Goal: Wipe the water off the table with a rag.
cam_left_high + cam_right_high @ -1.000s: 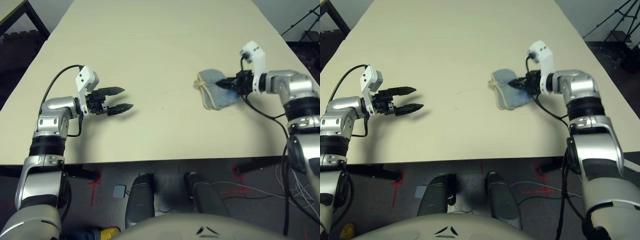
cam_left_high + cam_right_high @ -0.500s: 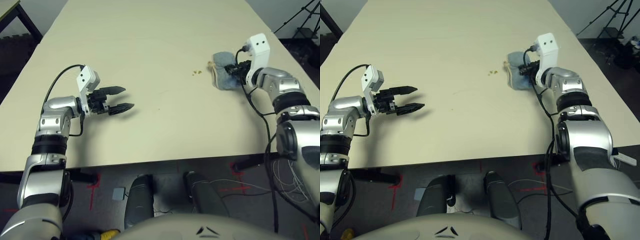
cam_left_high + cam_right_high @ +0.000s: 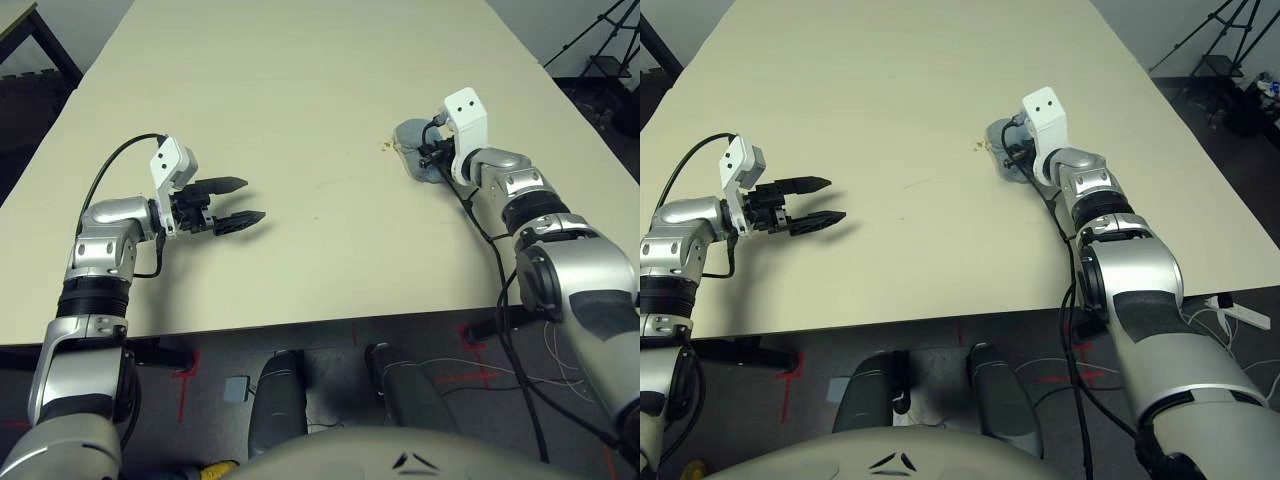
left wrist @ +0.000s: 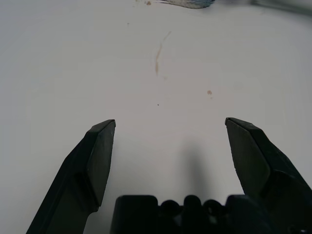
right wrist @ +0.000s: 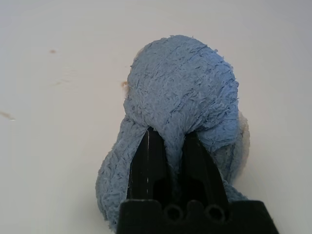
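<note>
The light-blue rag (image 3: 410, 152) lies bunched on the pale table (image 3: 300, 70), right of the middle. My right gripper (image 5: 165, 163) is shut on its fabric (image 5: 183, 92), and the cloth bulges around and beyond the fingers. A small cluster of brownish water specks (image 3: 384, 146) sits on the table right at the rag's left edge. More tiny specks (image 4: 209, 92) and a thin tan streak (image 4: 158, 53) lie nearer the middle. My left gripper (image 3: 240, 202) hovers open over the table's left part with nothing between its fingers (image 4: 100, 151).
A smaller tan table with black legs (image 3: 22, 30) stands beyond the far left corner. A black tripod (image 3: 600, 35) stands off the far right corner. The table's front edge (image 3: 300, 330) runs just below both forearms, with cables on the floor underneath.
My right gripper has dragged the rag away from me, then left across the table, up to the brown specks. The left arm has stayed in place.
</note>
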Tool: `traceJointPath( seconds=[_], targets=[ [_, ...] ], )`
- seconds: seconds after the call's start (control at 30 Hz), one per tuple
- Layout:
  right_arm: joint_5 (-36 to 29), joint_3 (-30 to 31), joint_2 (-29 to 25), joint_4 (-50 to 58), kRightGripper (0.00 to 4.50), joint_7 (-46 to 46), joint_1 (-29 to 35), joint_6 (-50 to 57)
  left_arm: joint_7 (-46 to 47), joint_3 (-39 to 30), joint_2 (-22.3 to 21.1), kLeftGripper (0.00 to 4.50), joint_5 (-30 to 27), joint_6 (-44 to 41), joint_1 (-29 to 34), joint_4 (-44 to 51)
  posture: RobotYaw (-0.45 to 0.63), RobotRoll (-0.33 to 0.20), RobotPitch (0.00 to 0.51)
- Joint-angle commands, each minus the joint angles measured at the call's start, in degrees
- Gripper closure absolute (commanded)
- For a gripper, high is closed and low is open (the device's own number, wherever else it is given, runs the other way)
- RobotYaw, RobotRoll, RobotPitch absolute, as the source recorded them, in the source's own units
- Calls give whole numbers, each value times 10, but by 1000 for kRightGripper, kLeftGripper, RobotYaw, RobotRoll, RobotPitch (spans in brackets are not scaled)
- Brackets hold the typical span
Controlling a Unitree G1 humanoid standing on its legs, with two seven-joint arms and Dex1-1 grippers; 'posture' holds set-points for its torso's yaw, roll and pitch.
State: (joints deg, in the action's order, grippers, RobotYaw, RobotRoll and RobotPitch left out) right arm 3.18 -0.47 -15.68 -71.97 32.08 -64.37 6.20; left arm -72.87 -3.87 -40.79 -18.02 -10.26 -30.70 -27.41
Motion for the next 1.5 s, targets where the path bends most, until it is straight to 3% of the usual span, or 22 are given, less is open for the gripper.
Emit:
traceJointPath(
  seconds=[0.03, 0.43, 0.6, 0.87, 1.5],
  targets=[
    [13, 18, 36, -18, 4393, 30, 4, 12, 1, -4, -6, 0, -2, -5, 8, 14, -130, 0, 130],
    [16, 44, 127, 5, 4393, 133, -12, 18, 9, -4, -1, 0, -6, -14, 18, 32, -122, 0, 135],
    [16, 45, 130, 21, 4393, 143, -9, 23, 10, -3, 2, 0, -6, -14, 19, 31, -127, 0, 136],
    [46, 53, 59, 8, 4394, 63, -19, 8, 10, -1, 7, 0, -4, -10, 16, 24, -133, 0, 137],
    [42, 29, -78, -9, 4394, 16, -28, 6, 7, 5, 19, 0, 3, 2, -2, 2, -156, 0, 123]
  ],
)
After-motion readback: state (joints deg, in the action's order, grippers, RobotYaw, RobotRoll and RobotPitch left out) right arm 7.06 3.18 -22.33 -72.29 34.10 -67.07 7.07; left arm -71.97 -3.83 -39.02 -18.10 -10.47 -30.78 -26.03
